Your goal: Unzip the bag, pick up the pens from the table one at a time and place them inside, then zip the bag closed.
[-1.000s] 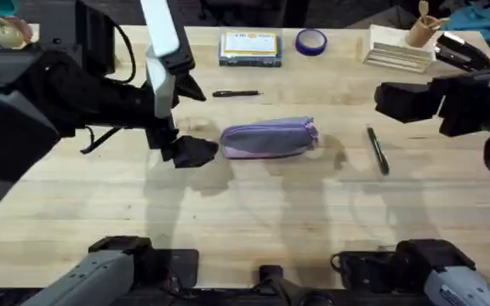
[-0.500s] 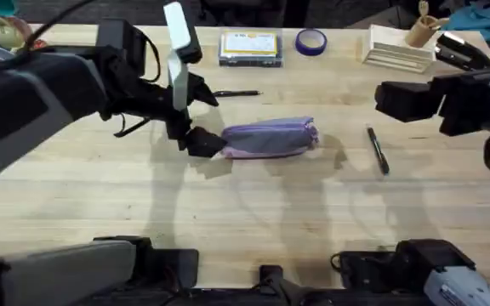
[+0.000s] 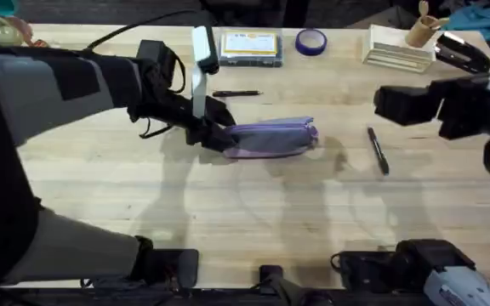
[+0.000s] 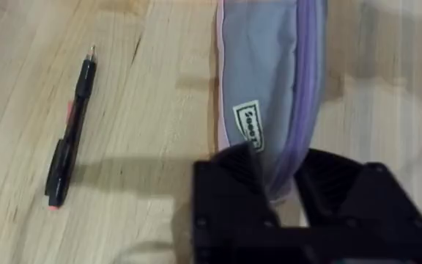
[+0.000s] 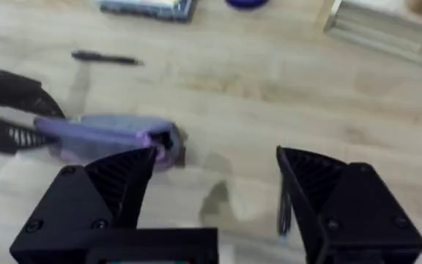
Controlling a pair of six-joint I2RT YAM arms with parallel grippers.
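- Overhead view: the bag (image 3: 270,138) is lying lengthwise mid-table (image 3: 228,212), zipper apparently not yet opened, with one pen (image 3: 236,93) just behind it and another pen (image 3: 378,150) lying well off its right end.
- The left gripper (image 4: 284,192) is straddling the bag's left end, fingers (image 4: 229,183) closing on the fabric tip, seemingly pinching it.
- The right gripper (image 5: 215,191) is hovering above the table right of the bag, fingers spread wide, holding nothing.
- The bag is looking soft, light and floppy; it will probably slide or bunch, so anchoring one end while pulling the small zipper tab seems wise.
- The pens are looking rigid, thin and likely to roll; gripping mid-barrel looks safest.
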